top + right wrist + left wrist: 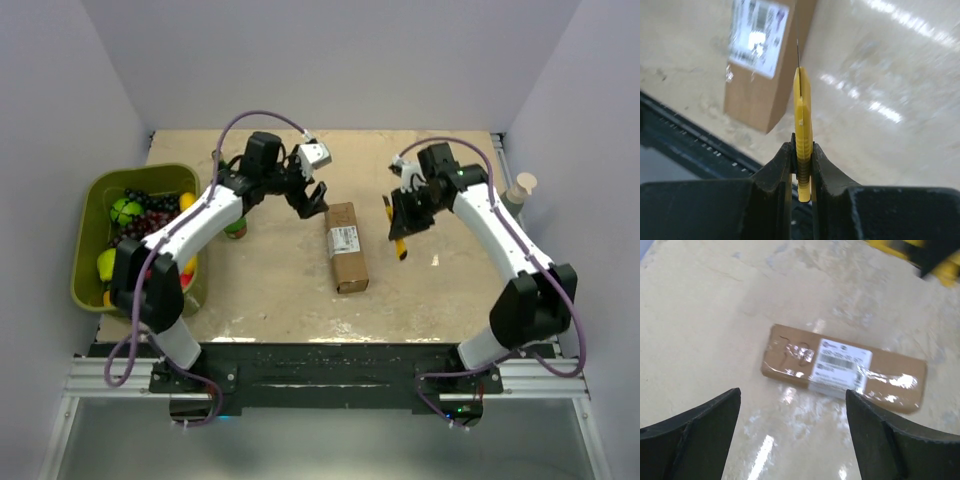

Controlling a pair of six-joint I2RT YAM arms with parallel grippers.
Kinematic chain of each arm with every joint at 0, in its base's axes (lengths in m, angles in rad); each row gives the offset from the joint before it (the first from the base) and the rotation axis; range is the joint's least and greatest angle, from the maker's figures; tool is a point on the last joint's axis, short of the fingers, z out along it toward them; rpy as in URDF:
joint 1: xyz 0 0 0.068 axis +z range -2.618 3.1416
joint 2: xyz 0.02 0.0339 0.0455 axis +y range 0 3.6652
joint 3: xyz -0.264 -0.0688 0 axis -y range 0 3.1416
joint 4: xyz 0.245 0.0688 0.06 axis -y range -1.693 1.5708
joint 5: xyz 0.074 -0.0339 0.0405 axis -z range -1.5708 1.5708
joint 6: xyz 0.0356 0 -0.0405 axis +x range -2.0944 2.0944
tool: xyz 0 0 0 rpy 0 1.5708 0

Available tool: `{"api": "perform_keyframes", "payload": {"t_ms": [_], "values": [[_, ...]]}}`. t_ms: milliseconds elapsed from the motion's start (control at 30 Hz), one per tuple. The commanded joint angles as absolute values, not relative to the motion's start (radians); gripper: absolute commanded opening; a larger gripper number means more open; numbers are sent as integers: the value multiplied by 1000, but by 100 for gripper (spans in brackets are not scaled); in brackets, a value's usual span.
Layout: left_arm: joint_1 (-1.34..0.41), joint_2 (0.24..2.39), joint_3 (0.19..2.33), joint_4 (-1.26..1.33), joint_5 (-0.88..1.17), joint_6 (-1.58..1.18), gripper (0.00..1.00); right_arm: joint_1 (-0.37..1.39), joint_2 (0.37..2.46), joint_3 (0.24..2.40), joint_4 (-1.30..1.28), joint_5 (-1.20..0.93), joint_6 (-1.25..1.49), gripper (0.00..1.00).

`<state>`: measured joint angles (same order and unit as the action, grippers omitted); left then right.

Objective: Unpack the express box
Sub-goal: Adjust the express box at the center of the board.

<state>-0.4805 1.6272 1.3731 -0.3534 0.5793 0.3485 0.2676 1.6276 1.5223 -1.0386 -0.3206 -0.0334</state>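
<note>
Well, express box [346, 246] taped shut; bin [150, 172] holds apparently fruit [127, 211]

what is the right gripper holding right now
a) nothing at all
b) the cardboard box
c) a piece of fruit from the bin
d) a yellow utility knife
d: in the right wrist view the right gripper is shut on the yellow utility knife, whose thin blade is out, while the express box lies apart from it.
</note>
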Motion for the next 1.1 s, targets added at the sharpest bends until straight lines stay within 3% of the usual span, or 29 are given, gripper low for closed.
{"api": "perform_keyframes", "payload": {"t_ms": [0,300,533,767,1067], "values": [[-442,1827,1489,-174,575,125,89,290,1550,1255,-973,-457,176,0],[-405,2172,1724,-109,914,-43,89,357,1428,1006,-969,-475,258,0],[-396,2224,1603,-26,1098,-167,84,359,1405,868,-851,-644,382,0],[-377,2100,1407,-72,1103,-126,81,364,1607,1032,-693,-758,502,0],[-376,1881,1151,-109,1037,-80,80,295,1713,1352,-692,-562,477,0]]}}
